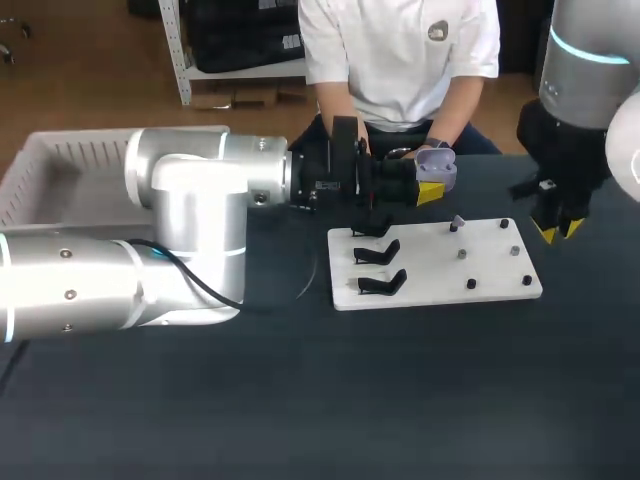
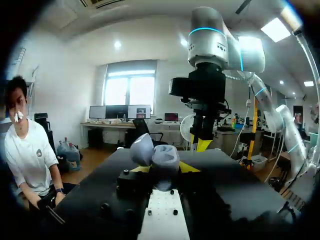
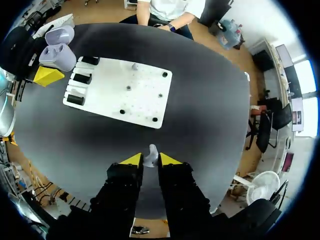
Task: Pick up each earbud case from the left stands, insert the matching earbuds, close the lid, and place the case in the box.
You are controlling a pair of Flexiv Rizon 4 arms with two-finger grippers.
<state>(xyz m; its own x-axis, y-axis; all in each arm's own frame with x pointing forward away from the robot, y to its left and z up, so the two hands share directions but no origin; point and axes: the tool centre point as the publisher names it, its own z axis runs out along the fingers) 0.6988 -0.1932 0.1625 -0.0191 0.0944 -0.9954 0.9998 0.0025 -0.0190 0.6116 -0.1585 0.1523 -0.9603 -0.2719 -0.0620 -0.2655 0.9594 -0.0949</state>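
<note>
A white board (image 1: pixel 440 275) lies on the dark counter (image 1: pixel 400 400), a little right of the middle. Three black stands (image 1: pixel 380 252) sit in a row along its left end. Small dark pegs (image 1: pixel 463 254) dot its right half. A second earbud (image 1: pixel 457 222) stands upright near the board's far edge.

To the right of the board's far right corner, the right arm (image 1: pixel 580 80) hangs above the counter with its right jaws pointing down. They are clenched on a small lavender earbud (image 3: pixel 151 154), pinched between the yellow tips (image 3: pixel 132 160) from both sides.

The left arm (image 1: pixel 190 200) reaches in across the counter from the left. Its left jaws hover above the board and grasp a lavender earbud case (image 1: pixel 436 160), a yellow tip (image 2: pixel 190 167) pressed to each side. The case's lid stands open.

At the far left a white slatted box (image 1: pixel 40 170) rests on the counter, well apart from the board.
</note>
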